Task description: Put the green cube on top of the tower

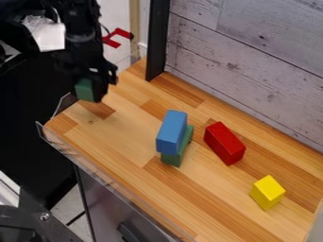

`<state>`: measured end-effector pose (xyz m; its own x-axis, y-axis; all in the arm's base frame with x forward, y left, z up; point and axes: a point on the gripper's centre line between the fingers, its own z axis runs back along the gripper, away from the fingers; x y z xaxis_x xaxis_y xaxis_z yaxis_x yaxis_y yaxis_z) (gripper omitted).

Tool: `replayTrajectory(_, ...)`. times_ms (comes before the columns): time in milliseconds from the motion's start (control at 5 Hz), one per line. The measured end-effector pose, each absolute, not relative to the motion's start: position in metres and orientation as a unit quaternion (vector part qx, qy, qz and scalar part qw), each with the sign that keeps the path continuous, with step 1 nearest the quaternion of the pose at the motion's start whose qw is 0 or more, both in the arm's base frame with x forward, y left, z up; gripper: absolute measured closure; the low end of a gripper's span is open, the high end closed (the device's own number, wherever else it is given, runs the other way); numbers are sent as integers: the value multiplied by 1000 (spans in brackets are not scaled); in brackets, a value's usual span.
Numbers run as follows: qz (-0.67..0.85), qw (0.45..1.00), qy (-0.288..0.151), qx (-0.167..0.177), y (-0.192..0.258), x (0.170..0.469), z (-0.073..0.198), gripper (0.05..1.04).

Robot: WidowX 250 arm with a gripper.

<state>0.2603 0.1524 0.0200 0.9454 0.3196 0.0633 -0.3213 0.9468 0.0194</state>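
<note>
The green cube [84,89] is a smallish block, plain matte dk green, w/ one flat face turned my way & its R side tucked behind black gripper parts. It's up by the far L corner of the table, nowhere near touching the tower: a blue rectangular block [172,131] sitting on a green block [172,159], whose lower end & R side stick out from underneath.

Table's a light-brown wooden top [120,137], strips of mixed tone, w/ clear edging [58,145] along the near L side. To the R of the tower, apart from it, lies a red rectangular block [225,143], set at a slant; farther R & nearer me, a yellow cube [267,192]. Behind it all, a pale grey wood-plank wall [252,52] & a black upright post [157,40] at its L end. Past the post, bkgd has a bright red bracket-like thing [116,37]. Under the table edge, a grey panel [110,201].

Black robot arm [80,28] hangs in from upper L, w/ a white piece [47,32] beside it. Its black gripper [90,91] has its jaws clamped on the green cube, which sits btwn them, down at tip level, dark jaw along its R side; L jaw's hard to make out vs. the black behind.
</note>
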Motion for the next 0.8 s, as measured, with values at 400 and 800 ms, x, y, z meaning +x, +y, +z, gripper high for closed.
replayTrajectory(400, 207, 978, -1, 39, 123, 264, 36, 491)
replayTrajectory(800, 194, 980, -23, 39, 47, 278, 50, 491)
